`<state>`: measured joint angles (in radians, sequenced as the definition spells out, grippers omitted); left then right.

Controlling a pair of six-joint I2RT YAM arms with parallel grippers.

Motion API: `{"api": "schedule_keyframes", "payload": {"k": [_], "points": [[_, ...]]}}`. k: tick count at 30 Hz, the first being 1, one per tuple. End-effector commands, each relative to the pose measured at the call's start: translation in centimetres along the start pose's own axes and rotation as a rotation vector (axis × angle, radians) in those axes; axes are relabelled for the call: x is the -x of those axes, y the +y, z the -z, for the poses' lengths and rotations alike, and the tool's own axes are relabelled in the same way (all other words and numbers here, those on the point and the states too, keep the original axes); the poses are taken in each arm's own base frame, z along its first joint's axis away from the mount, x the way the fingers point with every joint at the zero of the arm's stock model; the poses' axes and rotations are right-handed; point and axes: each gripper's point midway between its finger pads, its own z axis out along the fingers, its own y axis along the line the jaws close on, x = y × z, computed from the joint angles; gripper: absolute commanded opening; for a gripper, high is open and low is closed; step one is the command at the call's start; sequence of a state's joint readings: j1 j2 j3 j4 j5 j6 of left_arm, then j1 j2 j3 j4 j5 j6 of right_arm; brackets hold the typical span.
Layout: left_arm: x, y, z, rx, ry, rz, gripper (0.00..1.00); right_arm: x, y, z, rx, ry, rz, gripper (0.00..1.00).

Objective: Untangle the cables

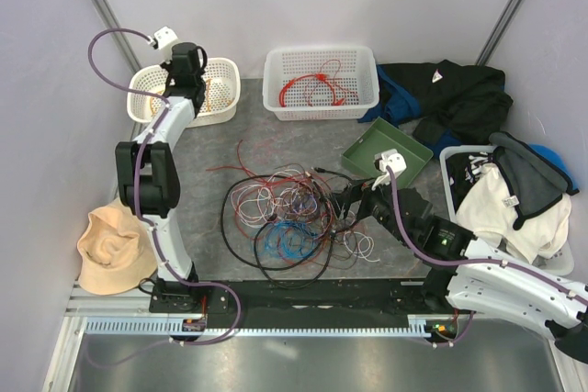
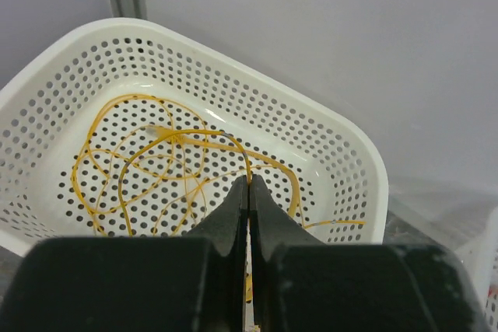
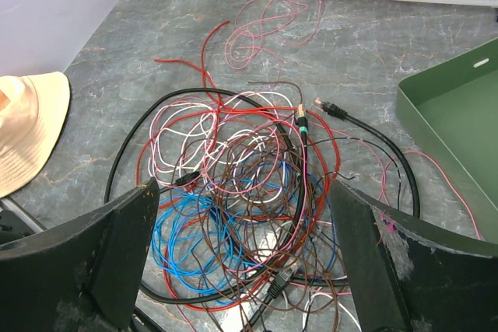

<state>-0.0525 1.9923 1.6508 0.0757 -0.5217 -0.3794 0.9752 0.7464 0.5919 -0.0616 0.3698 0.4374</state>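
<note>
- Pinched tight between the closed tips of the left end effector (image 2: 249,192): a yellow cable (image 2: 140,153), held over the oval white basket (image 2: 327,130), apparently for dropping onto the coils already inside.
- Spread wide and hanging well above the tangled cables (image 3: 233,184) on the grey worktop (image 3: 373,75): the right end effector (image 3: 243,192), seemingly lined up for a pick.
- Roughly round heap, no single long axis; ringed by a thick black cable (image 3: 389,153), plug end pointing toward the far baskets.

Left fingers (image 2: 232,219) closed; right fingers (image 3: 117,258) spread wide.
</note>
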Motion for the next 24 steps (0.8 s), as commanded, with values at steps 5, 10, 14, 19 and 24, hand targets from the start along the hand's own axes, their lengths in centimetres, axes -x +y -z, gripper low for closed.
{"api": "schedule_keyframes", "payload": {"k": [5, 10, 14, 19, 24], "points": [[1.3, 3.0, -0.9, 0.124, 0.010, 0.179, 0.96, 1.8, 0.7, 0.3, 0.015, -0.045, -0.033, 0.98], [1.7, 2.5, 1.0, 0.069, 0.039, 0.210, 1.00, 2.6, 0.5, 1.3, 0.015, -0.072, -0.063, 0.98], [3.3, 1.9, 5.8, 0.006, 0.031, 0.272, 1.00, 3.3, -0.1, 1.8, -0.018, -0.086, -0.052, 0.98], [-3.5, -2.0, 15.6, -0.162, 0.144, 0.303, 1.00, 3.8, -1.3, 1.9, -0.075, -0.106, -0.021, 0.98], [-10.1, -7.4, 26.9, -0.366, 0.292, 0.280, 1.00, 0.5, -2.2, -0.1, -0.141, -0.005, 0.019, 0.98]]}}
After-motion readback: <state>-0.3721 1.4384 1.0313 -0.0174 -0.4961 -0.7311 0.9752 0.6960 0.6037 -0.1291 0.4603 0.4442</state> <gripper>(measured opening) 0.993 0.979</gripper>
